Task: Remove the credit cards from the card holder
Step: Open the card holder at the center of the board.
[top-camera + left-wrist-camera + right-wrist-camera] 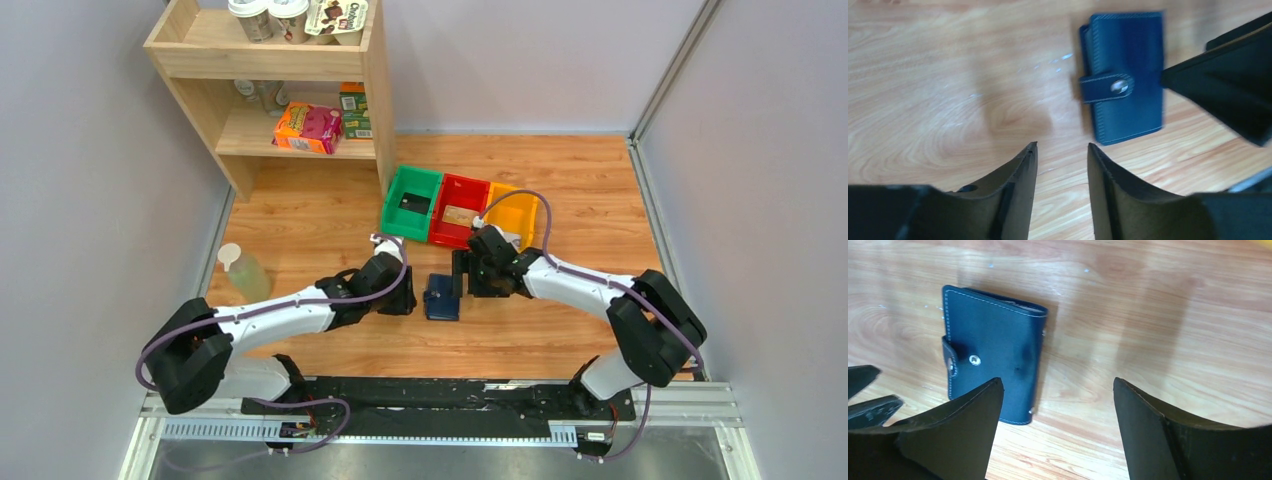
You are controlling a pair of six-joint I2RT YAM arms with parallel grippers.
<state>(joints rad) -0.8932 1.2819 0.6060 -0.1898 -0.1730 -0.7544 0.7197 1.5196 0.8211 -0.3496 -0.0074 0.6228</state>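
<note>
Closed card holder (441, 297), left fingers (1015, 187) slightly apart, right fingers (963, 432) wide, both seemingly empty.

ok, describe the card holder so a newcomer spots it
On the wooden table, find the row of green, red and yellow bins. Nearer the arms than the red bin lies the card holder, folded shut. It alone is flat, navy, with a snap strap.

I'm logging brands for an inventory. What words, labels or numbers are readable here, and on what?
No text can be read.
The carton: print too small to read.
The orange box: print blurred.
The green box: print blurred.
The card holder: no text in view.
</note>
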